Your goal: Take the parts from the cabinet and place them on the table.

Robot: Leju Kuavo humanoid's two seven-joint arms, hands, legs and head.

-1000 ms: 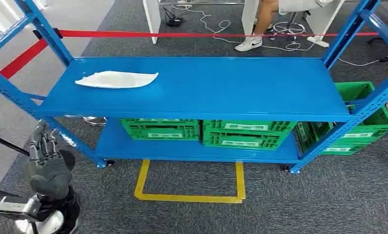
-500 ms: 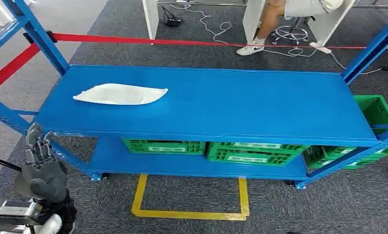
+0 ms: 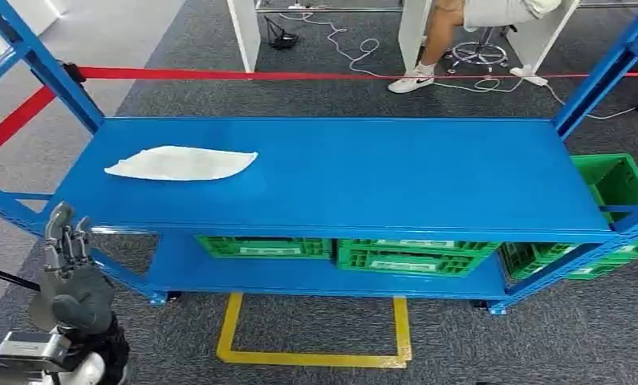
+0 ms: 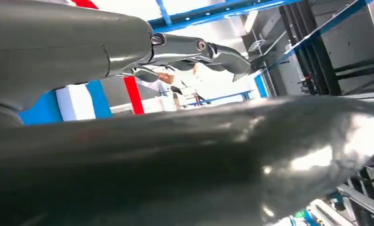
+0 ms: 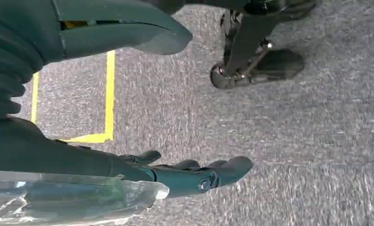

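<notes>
A flat white bagged part [image 3: 179, 163] lies on the left of the blue cabinet's top shelf [image 3: 396, 176]. My left hand [image 3: 71, 277] is raised in front of the shelf's near left corner, below and short of the part. Its fingers [image 4: 199, 49] point straight up and hold nothing. My right hand [image 5: 128, 165] hangs over grey carpet with its fingers stretched out and its thumb apart. A strip of clear plastic [image 5: 72, 197] lies along the back of those fingers; I cannot tell what it is.
Green crates [image 3: 339, 253] fill the lower shelf, and more green crates [image 3: 616, 180] stand at the right end. A yellow taped square [image 3: 311, 357] marks the floor in front. Red tape [image 3: 299, 74] runs behind the cabinet, where a seated person's leg [image 3: 428, 48] shows.
The camera has moved nearer and tilted, so the shelf sits lower and larger in the picture. My left hand stays raised, fingers up.
</notes>
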